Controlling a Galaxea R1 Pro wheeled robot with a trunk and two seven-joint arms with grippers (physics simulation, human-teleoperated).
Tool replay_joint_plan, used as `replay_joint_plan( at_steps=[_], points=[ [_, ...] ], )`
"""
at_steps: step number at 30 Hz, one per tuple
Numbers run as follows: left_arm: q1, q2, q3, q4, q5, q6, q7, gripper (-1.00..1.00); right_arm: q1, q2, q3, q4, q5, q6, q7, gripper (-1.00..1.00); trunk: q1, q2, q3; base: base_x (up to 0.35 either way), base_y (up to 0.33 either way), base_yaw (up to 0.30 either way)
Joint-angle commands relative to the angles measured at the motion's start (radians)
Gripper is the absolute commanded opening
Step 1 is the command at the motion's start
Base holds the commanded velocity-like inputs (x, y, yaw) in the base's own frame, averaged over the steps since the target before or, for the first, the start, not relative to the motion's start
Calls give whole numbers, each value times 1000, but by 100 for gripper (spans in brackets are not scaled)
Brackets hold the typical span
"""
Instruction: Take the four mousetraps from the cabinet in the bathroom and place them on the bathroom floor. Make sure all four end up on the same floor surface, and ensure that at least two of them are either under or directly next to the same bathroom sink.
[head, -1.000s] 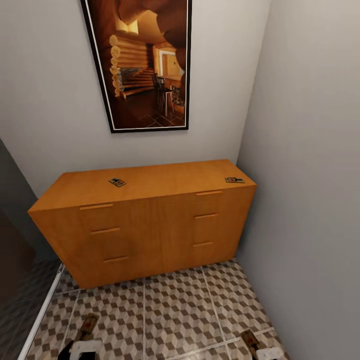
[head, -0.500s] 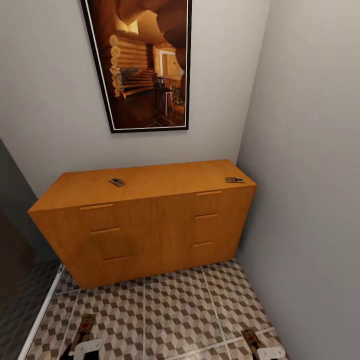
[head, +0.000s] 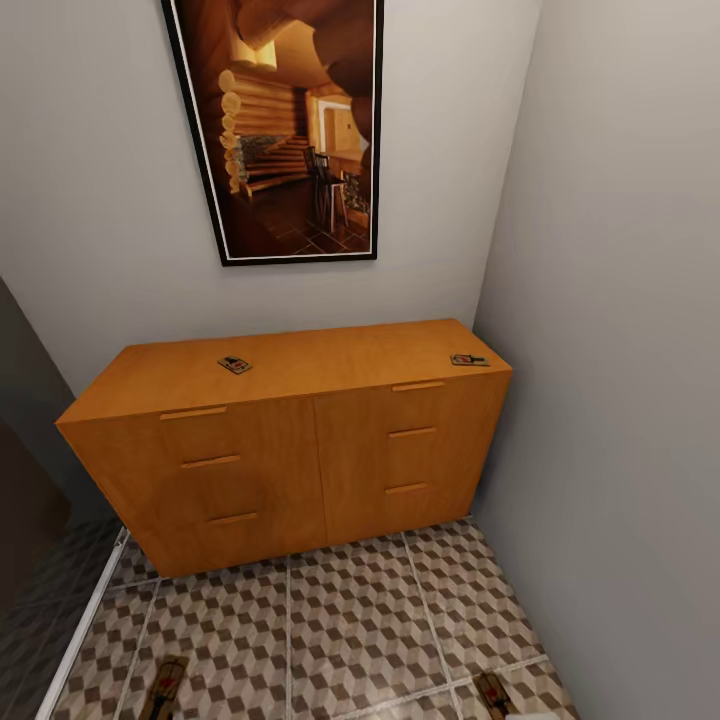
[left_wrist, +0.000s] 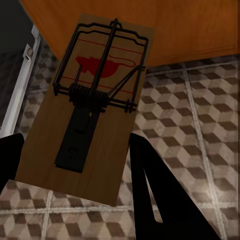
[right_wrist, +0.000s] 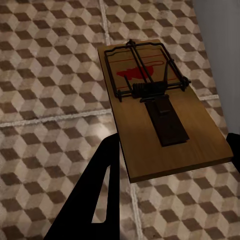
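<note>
Tiled bathroom floor (head: 350, 620): both held mousetraps (left_wrist: 87, 112) (right_wrist: 155, 107) now sit lower in frame, apparently descending for placement. Left gripper (left_wrist: 75, 165) and right gripper (right_wrist: 170, 155) each clamp one.

Two mousetraps lie flat on the cabinet (head: 300, 440) top: one (head: 235, 365) left of centre, one (head: 469, 360) at its right end. Two more, tan boards with red spots, sit gripped above the bathroom floor (head: 350, 620): one (left_wrist: 85, 120) in the left hand (left_wrist: 75, 165), one (right_wrist: 160, 120) in the right hand (right_wrist: 172, 160).

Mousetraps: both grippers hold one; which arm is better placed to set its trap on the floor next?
Neither clearly. Left gripper and right gripper each clamp a mousetrap above the bathroom floor.
</note>
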Motion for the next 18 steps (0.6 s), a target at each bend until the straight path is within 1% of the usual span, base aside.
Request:
replay_joint_plan(
  at_steps=[1, 5, 8, 15, 18],
  points=[
    [5, 0, -7, 1, -11, -7, 16, -100, -1, 2, -4, 1, 8, -7, 0, -100, 0, 0, -1, 0, 0, 0],
    [28, 0, -7, 1, -16, -32, 8, -100, -1, 3, -3, 3, 8, -10, 0, -100, 0, 0, -1, -18, 0, 0],
    [45, 0, -7, 1, -21, -51, 2, -100, -1, 3, -2, 4, 8, -11, 0, -100, 0, 0, -1, -117, 0, 0],
    [84, 0, -7, 0, -32, -95, -11, -100, -1, 5, -2, 4, 8, -12, 1, -100, 0, 0, -1, -190, 0, 0],
    [84, 0, -7, -1, -38, -114, -17, -100, -1, 5, -2, 4, 8, -12, 1, -100, 0, 0, -1, -263, 0, 0]
  ],
)
